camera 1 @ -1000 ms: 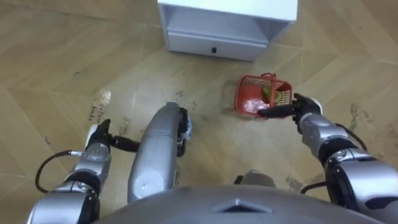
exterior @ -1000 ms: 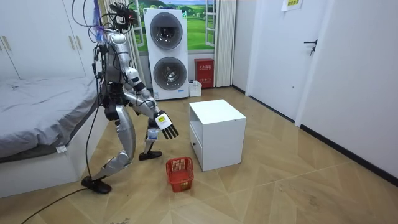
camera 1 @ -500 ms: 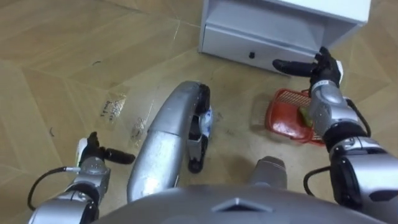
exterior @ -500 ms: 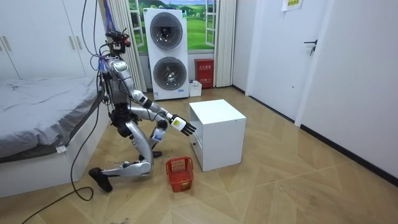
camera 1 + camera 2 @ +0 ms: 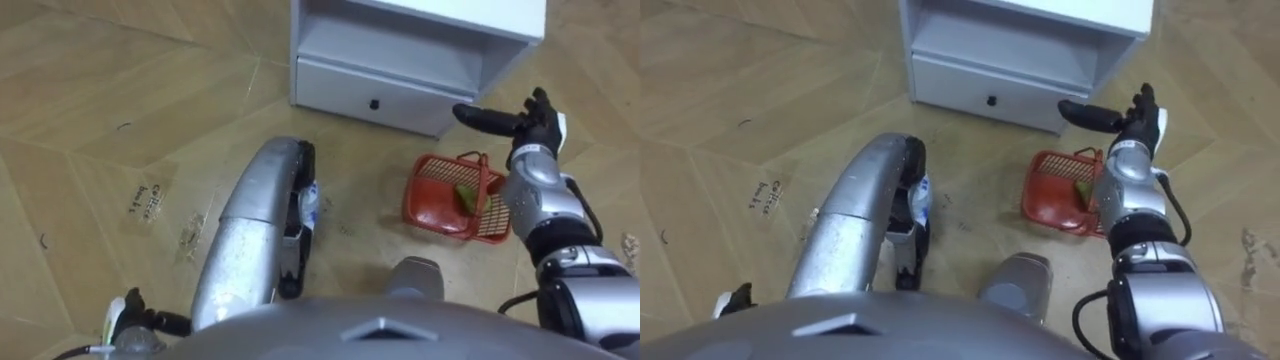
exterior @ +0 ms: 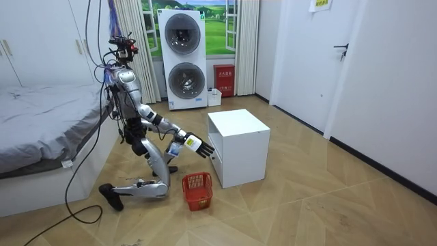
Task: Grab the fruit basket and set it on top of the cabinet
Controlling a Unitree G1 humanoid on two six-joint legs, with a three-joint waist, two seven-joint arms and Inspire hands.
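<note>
The robot's right hand is held out in the air with its fingers straight and spread, gripping nothing. It hovers just above and beyond the far edge of the fruit basket, not touching it. The basket is red plastic with latticed walls and sits on the wooden floor, close in front of the drawer of a white cabinet. A thin red handle arches over the basket's top. One small green fruit lies inside.

In the room view the robot kneels on one knee beside the cabinet, right arm reaching forward over the basket. The left hand hangs low at the robot's left side, well away from the basket; it is open.

The basket will probably feel light and fairly stiff, with some flex in the thin walls. The smooth plastic may slip against the fingers. The handle looks like the best place to hold, with the fingers hooked under its middle so the basket hangs level and the fruit stays in.
</note>
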